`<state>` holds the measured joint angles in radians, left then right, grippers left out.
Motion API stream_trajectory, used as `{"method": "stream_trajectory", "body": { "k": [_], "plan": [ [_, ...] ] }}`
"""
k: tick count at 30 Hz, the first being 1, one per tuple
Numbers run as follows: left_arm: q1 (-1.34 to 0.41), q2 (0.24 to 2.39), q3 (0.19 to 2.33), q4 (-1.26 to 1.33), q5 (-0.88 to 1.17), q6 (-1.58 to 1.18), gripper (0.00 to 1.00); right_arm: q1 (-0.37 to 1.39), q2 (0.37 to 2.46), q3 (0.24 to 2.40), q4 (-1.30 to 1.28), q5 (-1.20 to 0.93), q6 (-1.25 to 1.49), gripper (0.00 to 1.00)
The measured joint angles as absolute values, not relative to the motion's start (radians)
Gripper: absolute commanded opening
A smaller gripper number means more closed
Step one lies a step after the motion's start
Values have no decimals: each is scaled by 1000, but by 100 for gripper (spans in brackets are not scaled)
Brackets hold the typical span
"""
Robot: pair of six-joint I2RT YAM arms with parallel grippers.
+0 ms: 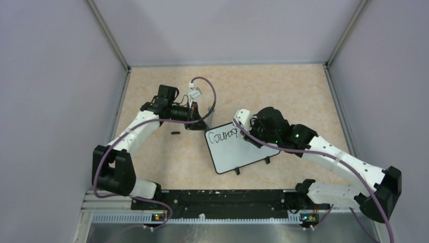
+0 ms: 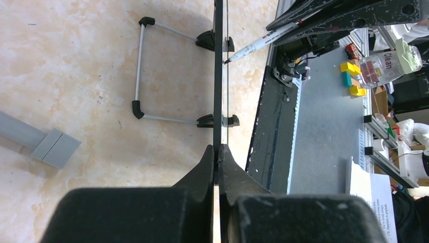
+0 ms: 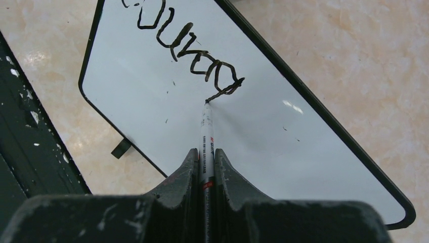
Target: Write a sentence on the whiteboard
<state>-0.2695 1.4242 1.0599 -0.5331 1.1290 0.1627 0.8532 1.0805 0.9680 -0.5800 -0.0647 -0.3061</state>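
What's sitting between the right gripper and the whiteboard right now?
Only the marker. In the right wrist view it runs from the right gripper, shut on it, to the whiteboard, tip touching the end of the writing.

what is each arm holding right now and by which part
The right gripper holds the marker by its barrel, jaws shut around it, tip on the whiteboard. The left gripper clamps the whiteboard's edge between its jaws.

small black cap (image 1: 175, 133), perhaps — grey block (image 2: 55, 148)
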Motion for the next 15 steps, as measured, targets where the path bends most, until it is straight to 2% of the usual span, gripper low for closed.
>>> {"method": "stream_trajectory", "body": {
  "k": [15],
  "plan": [
    [-270, 1424, 1060, -533, 1129, 163, 0, 862, 1122, 978, -569, -135, -304, 0]
  ]
}}
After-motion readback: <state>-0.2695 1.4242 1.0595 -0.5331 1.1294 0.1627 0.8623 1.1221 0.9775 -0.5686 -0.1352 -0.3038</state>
